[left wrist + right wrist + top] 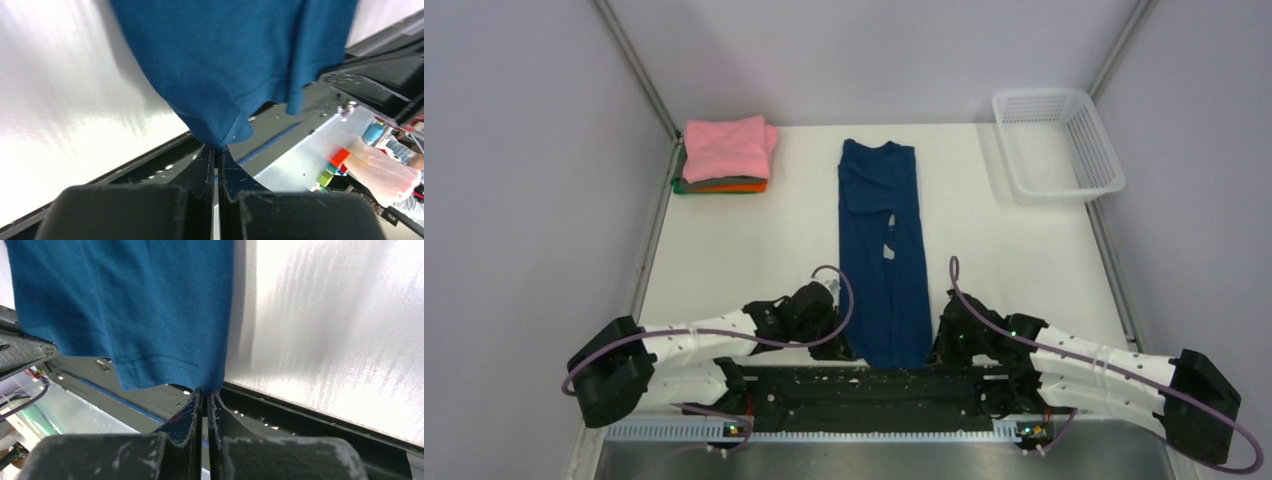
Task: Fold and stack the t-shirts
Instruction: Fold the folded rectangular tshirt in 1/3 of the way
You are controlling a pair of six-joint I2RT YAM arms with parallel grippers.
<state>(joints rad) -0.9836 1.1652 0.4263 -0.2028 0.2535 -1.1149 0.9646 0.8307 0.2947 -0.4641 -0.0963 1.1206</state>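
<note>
We see the navy t-shirt (882,250) mid-table (724,260) as a long narrow strip, collar far, hem at the near edge. The left gripper (216,160) and right gripper (204,400) are each clamped tight on a hem corner. We'd lift both corners together, keep the hem taut and level, and carry it toward the collar. The knit is limp with a stitched hem, so it will likely sag between grips. The folded stack (727,150), pink on top, sits far left. The white mesh basket (1056,140) is far right.
</note>
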